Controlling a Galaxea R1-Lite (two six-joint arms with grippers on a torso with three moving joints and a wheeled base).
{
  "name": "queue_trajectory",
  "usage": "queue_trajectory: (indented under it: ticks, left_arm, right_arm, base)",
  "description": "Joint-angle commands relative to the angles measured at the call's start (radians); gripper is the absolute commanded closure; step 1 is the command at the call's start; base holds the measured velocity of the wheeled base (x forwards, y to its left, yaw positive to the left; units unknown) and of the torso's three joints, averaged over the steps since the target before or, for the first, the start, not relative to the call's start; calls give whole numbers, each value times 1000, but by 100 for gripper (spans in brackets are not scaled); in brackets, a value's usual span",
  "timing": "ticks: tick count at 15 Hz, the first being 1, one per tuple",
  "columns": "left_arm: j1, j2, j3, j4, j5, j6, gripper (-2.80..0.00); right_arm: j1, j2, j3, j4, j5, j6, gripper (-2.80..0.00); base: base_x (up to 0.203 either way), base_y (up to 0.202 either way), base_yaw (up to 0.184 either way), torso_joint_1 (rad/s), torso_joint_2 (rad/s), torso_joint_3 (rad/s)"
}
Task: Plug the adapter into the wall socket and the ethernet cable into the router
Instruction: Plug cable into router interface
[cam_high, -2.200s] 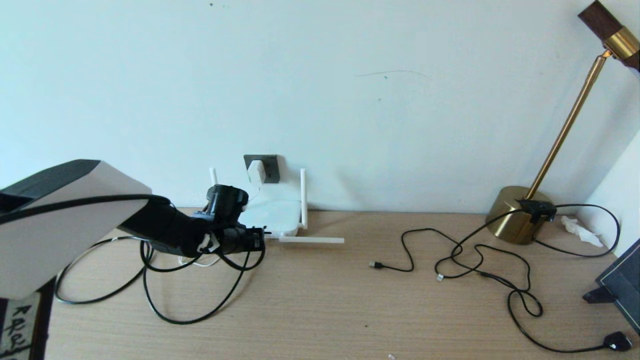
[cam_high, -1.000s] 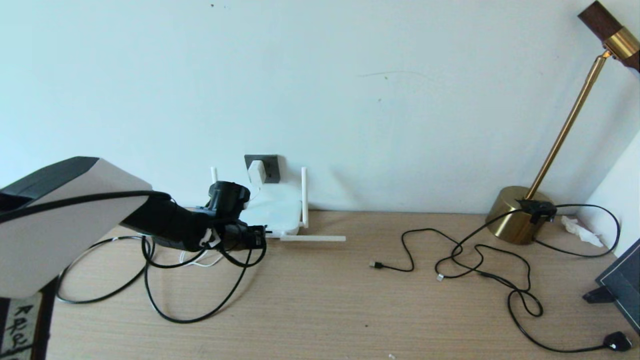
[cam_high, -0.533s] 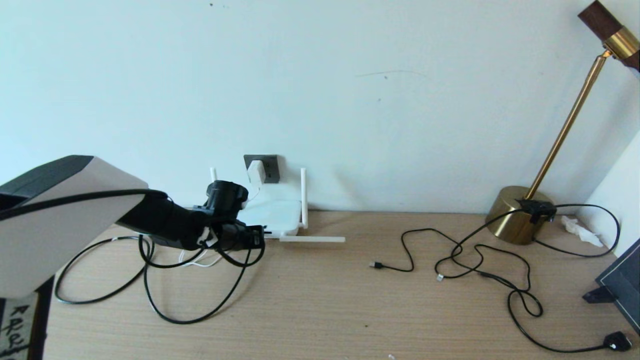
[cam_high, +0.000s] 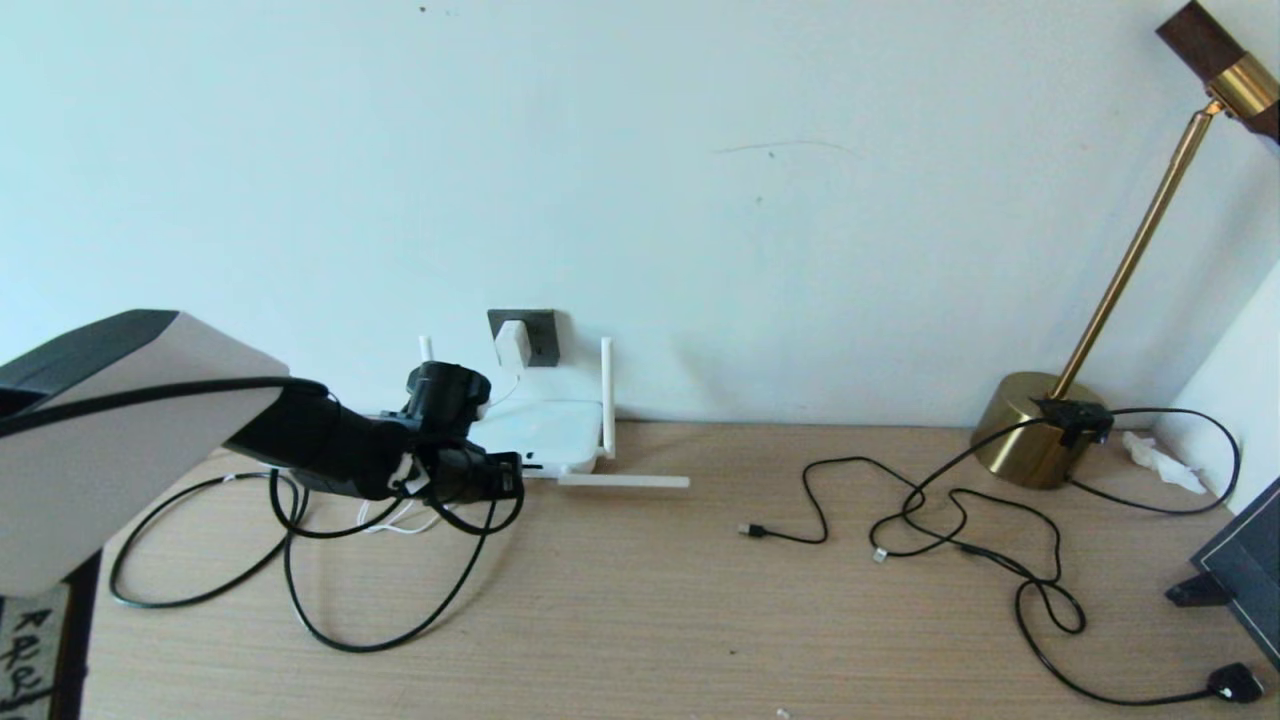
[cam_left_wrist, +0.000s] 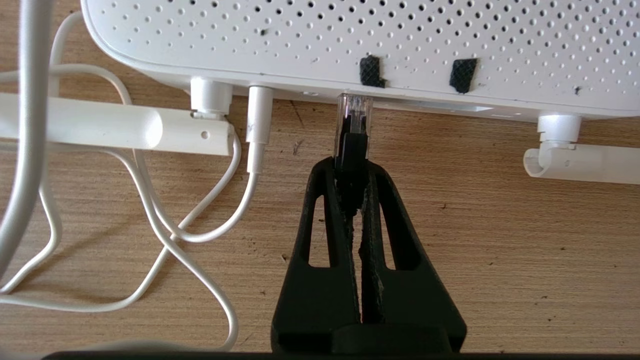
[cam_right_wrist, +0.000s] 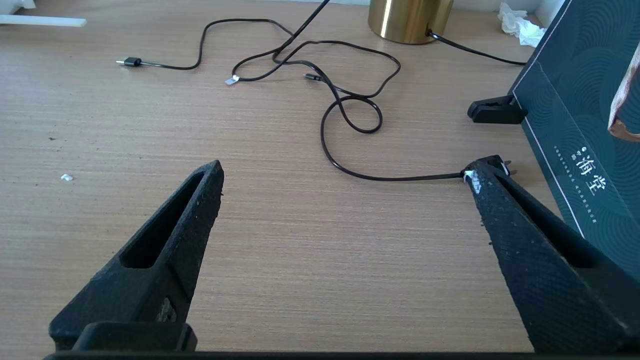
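**Seating the ethernet plug at the router's port edge**

Pinched between the closed fingers of the left gripper (cam_left_wrist: 353, 167) is the ethernet cable (cam_high: 380, 640), held by the black boot just behind its clear connector (cam_left_wrist: 354, 115). The connector's tip is seen touching, or just at, the front edge of the router (cam_left_wrist: 350, 45); whether it has entered a port cannot be told. Behind the gripper the cable's slack is laid in loose loops on the wooden table (cam_high: 700, 600).

The adapter (cam_high: 511, 343) is already seated in the wall socket (cam_high: 540, 330), directly above the router, and its thin white cord (cam_left_wrist: 190, 235) is run to a white barrel plug (cam_left_wrist: 259, 125) in the router beside the connector. That half of the task is judged done.

The connector is judged light but brittle: its clear plastic shell and latch tab could be snapped if it is pressed in at an angle. The cable is thick and springy, so a sideways pull from its own loops is to be expected. The hold on the stiff boot is judged the right one, since a grip further back on the soft cord would let the plug swivel. The router is judged light too and could be slid back toward the wall under a push.

The right gripper (cam_right_wrist: 345, 175) is parked over bare table, its fingers spread wide and holding nothing, near a thinner black cable (cam_right_wrist: 350, 107) and a dark box (cam_right_wrist: 575, 125).
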Motion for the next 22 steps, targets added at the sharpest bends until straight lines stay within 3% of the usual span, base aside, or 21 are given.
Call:
queue_trajectory:
  ticks: [1, 22]
  left_arm:
    - [0, 1, 2, 0, 1, -2, 0]
    - [-22, 2, -35, 29, 0, -2, 0]
  right_arm:
    - [0, 0, 0, 1, 0, 0, -280]
    - [0, 0, 0, 1, 0, 0, -280]
  base:
    - [0, 0, 0, 0, 0, 0]
    - [0, 0, 0, 0, 0, 0]
